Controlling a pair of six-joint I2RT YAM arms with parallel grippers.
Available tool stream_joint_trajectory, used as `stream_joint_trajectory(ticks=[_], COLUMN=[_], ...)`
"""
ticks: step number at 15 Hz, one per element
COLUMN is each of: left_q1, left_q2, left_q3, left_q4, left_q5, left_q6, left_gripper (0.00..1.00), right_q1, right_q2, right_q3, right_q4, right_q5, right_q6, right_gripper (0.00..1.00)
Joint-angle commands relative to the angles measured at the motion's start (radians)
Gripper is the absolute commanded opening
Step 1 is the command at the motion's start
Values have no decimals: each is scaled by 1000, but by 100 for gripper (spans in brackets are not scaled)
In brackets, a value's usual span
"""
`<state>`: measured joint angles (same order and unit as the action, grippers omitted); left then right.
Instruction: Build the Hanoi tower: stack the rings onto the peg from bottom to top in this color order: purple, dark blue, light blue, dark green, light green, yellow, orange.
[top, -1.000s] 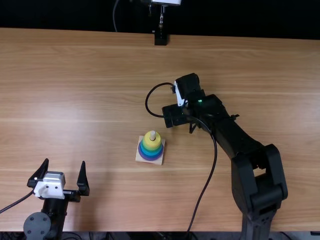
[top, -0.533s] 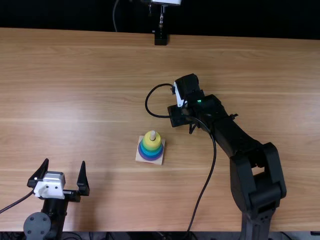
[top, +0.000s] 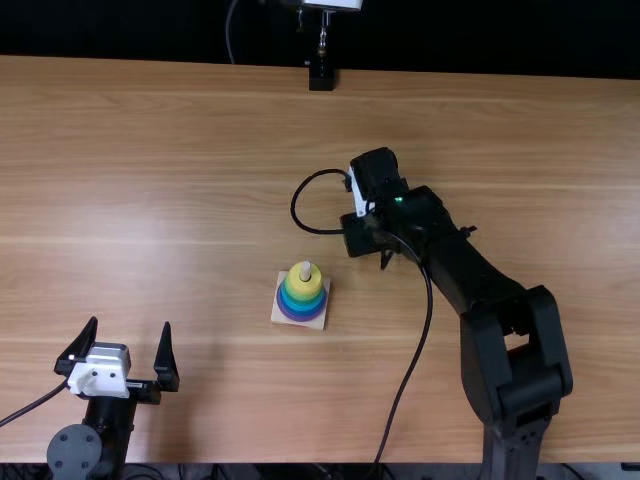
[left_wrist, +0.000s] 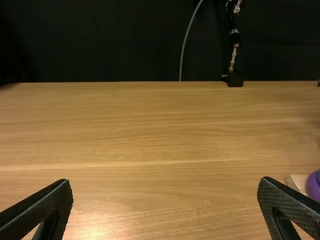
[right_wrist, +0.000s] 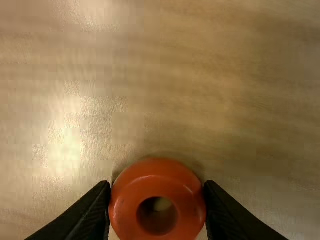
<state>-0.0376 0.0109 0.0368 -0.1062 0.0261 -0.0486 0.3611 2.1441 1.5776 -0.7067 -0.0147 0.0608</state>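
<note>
My left gripper (top: 130, 323) is open at the near left; in its wrist view the gripper (left_wrist: 166, 182) has nothing between its fingers. Right of and beyond it, the light wooden base (top: 283, 317) carries the tower, with a purple ring (top: 301, 317) lowest, blue and green tones above, and a yellow ring (top: 304, 287) uppermost. The peg's tip (top: 305, 269) pokes out. Beyond the tower, to its right, my right gripper (top: 362, 235) is low over the table, its fingertips hidden by the arm. In the right wrist view the gripper (right_wrist: 157, 186) is shut on the orange ring (right_wrist: 157, 171).
The right arm and its loose black cable (top: 408, 375) span the table (top: 180, 200) to the right of the tower. A black stand (top: 321, 77) is at the far edge.
The dark finger part of my right gripper has shifted inward, to the right, closing around the ring. The right arm shifted only slightly; the left arm and tower kept still.
</note>
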Motion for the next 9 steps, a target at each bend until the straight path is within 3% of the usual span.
stream_joint_trajectory(ticks=[1, 4, 9], left_q1=[7, 7, 7], left_q2=[-11, -11, -11], left_q3=[-37, -37, -37], left_q4=[-6, -6, -6], left_q5=[-8, -8, -8], left_q6=[14, 14, 14], left_gripper=[100, 100, 100], right_q1=[-10, -1, 49], right_q2=[17, 8, -132], right_q3=[65, 165, 309], right_q4=[-64, -276, -461], right_q5=[0, 0, -4], right_q6=[2, 7, 9], right_gripper=[0, 0, 0])
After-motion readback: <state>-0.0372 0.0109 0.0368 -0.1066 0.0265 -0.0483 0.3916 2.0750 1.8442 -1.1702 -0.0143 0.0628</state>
